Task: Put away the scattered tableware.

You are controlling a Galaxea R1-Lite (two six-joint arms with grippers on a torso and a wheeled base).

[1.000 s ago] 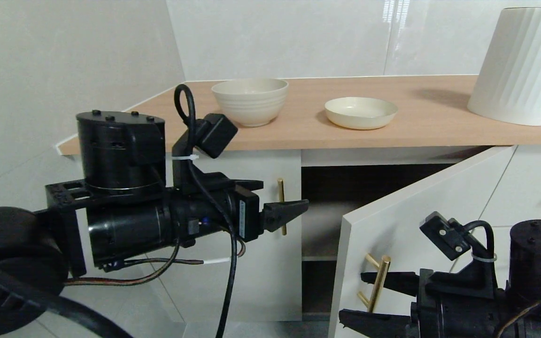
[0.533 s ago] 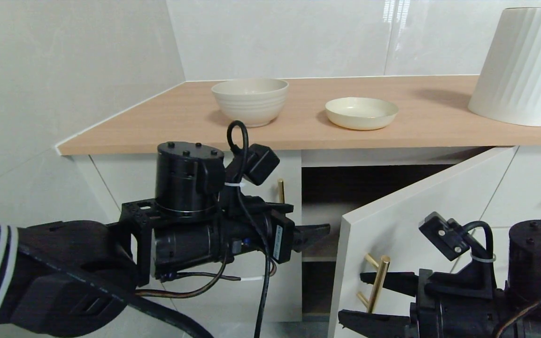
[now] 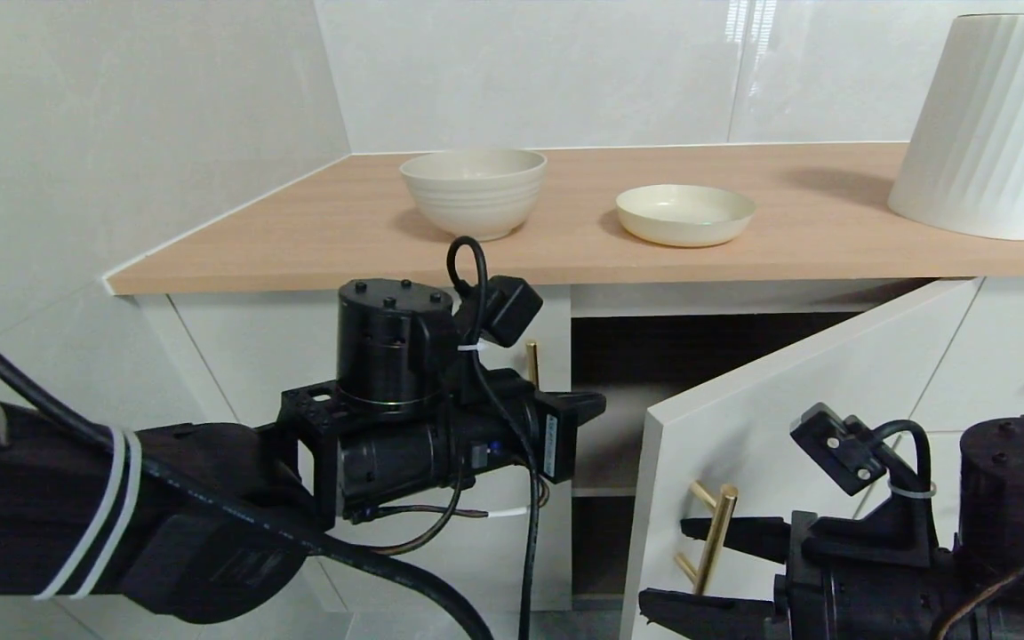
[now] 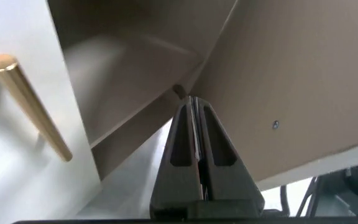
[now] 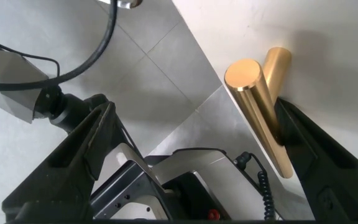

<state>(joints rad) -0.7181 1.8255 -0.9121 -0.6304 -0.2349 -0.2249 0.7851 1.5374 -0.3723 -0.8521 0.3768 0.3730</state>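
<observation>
The bowl and the shallow dish both stand upright on the wooden counter, apart from each other. Both are well above the left gripper and farther back than it. The bowl is almost straight above this gripper, and the dish lies off toward the robot's right.

The left gripper is held level below the counter edge, its tip at the mouth of the open cabinet. In the left wrist view, the left gripper has its jaws pressed together with nothing between them, pointing at the shelf inside. The brass handle of the closed door is just beside this gripper, on its left.

The right gripper is low, at the swung-out cabinet door. It is spread wide with one jaw on each side of the door's brass handle and is not gripping it. In the right wrist view, the handle stands between the jaws, nearer to one of them.

A tall white ribbed container stands on the counter, well above the right gripper.
</observation>
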